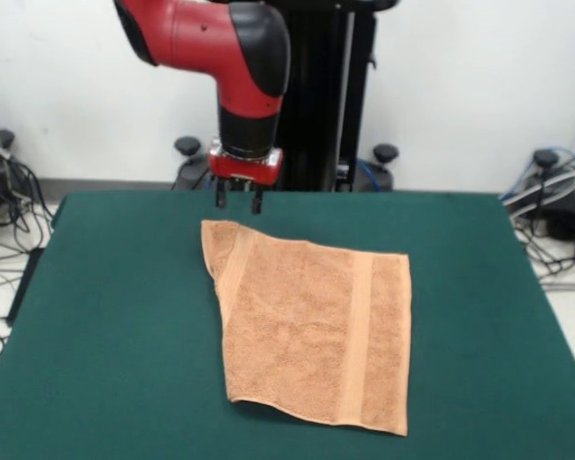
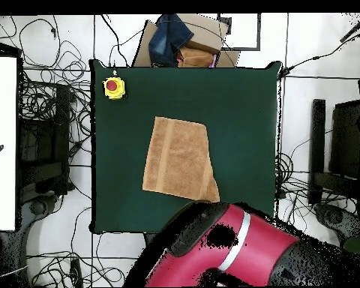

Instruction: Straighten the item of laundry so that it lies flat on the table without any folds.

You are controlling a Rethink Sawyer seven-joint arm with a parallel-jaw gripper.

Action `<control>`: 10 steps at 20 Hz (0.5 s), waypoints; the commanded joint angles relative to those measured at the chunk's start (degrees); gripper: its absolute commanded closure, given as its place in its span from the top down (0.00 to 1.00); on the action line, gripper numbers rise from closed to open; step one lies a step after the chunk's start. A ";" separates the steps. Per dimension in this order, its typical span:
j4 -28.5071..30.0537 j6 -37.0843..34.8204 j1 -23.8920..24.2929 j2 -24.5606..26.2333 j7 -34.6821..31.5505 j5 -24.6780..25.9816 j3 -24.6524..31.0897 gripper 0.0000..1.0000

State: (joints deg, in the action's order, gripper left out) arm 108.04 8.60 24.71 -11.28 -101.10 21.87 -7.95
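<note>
A: Gripper [image 1: 238, 199] is hanging over the table's [image 1: 115, 316] far edge in the front view, its two short fingers [image 1: 220, 195] standing spread with nothing between them.

B: Towel [image 1: 311, 331] position?

A: It is lying mid-table, just below and to the right of the gripper in the front view; its nearest corner is sitting almost under the fingertips. Long axis is running across the table, stripe bands near each short end.

B: Flat?

A: Not fully. The short end nearest the gripper is looking doubled over along a slant, so that side is reading skewed; overhead agrees. Judgement: that folded corner is the one to pinch and draw outward. Yellow button box [image 2: 114, 87] is sitting at a table corner, well apart.
</note>
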 commanded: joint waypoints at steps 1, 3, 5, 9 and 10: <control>-6.42 -0.42 0.90 1.14 -8.46 -3.17 2.22 1.00; -6.92 -0.24 1.05 1.53 -8.62 -3.47 2.47 1.00; -6.83 0.54 1.01 1.78 -9.07 -3.73 2.36 1.00; -4.57 -0.17 1.97 0.36 -9.19 -3.15 3.05 1.00; -3.21 -1.21 2.52 -0.75 -8.70 -2.41 3.16 1.00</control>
State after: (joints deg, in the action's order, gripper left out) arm 108.05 8.64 25.75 -10.47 -101.10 21.88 -7.95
